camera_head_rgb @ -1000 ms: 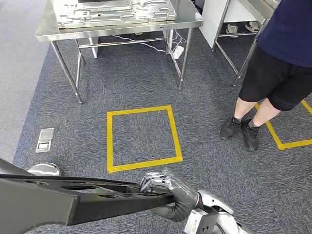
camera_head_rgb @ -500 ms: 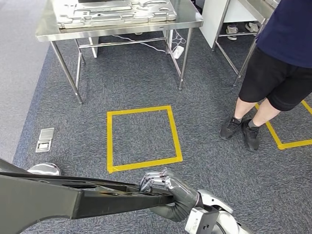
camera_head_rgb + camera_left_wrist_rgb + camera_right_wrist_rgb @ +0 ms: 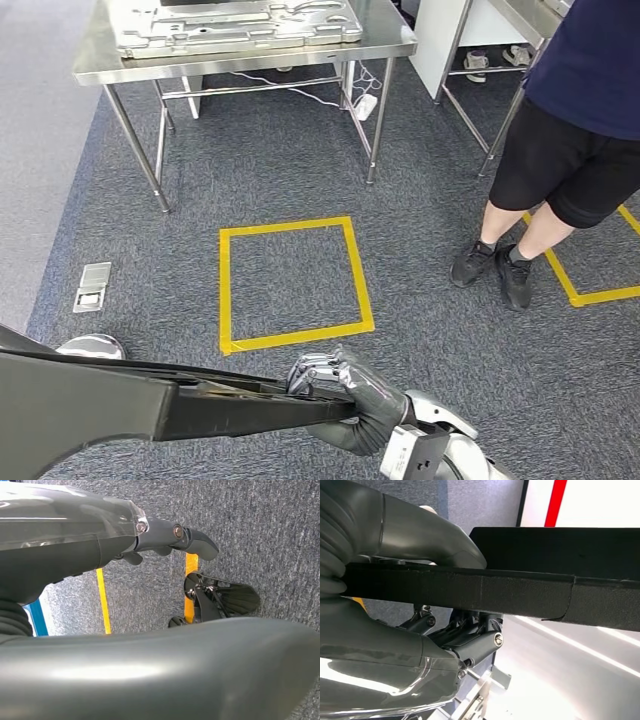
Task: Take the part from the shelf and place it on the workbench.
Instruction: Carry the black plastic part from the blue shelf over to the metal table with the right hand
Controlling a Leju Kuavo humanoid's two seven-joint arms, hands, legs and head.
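Note:
The part (image 3: 226, 405) is a long dark panel that runs across the bottom of the head view, with a wide grey left end (image 3: 68, 415). My right hand (image 3: 355, 395) grips its right end, fingers over the top edge; up close the black edge (image 3: 471, 587) passes between thumb and fingers. In the left wrist view my left hand (image 3: 166, 532) is open and empty. The steel workbench (image 3: 90, 62) stands ahead at the far side of the carpet.
A large silver stamped panel (image 3: 234, 22) lies on the workbench. A yellow tape square (image 3: 294, 280) marks the carpet between me and the bench. A person in dark shorts (image 3: 573, 150) stands at the right. A floor socket plate (image 3: 93, 286) sits at the left.
The part's left end has shifted very slightly. My right hand keeps its hold and the scene is the same.

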